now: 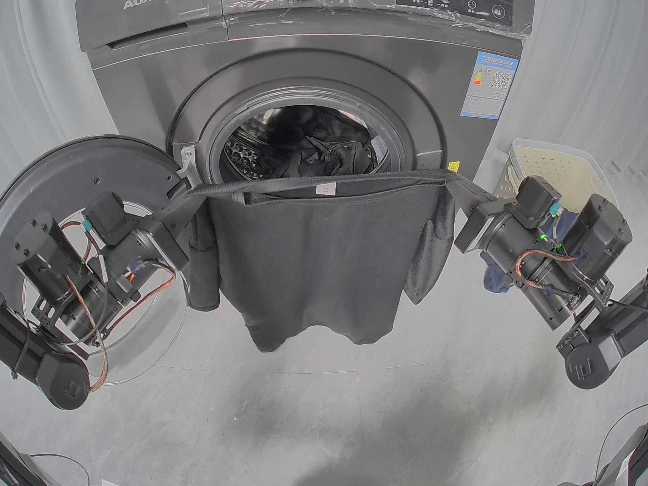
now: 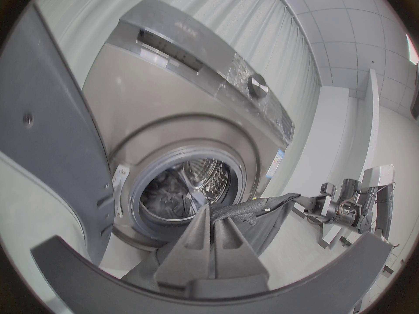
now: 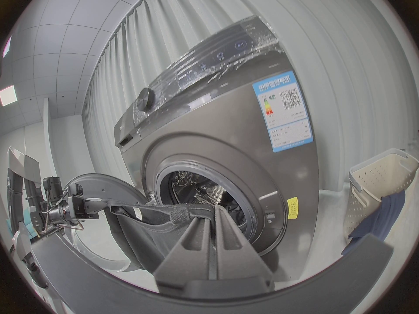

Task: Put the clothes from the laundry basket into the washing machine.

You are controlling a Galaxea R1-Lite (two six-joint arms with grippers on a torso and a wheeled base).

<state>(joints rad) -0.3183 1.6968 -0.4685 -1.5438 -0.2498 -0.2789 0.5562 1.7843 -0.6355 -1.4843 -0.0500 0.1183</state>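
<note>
my left gripper and right gripper each pinch one end of the dark shirt, stretched crosswise just before the washing machine opening, drum straight ahead, both arms equally near.

Both arms are held out level and spread wide. The left gripper and right gripper point inward toward each other (fingers pressed together in both wrist views), each pinching a top corner of the shirt.

Shirt is matt cloth, washing machine smooth satin metal
</note>
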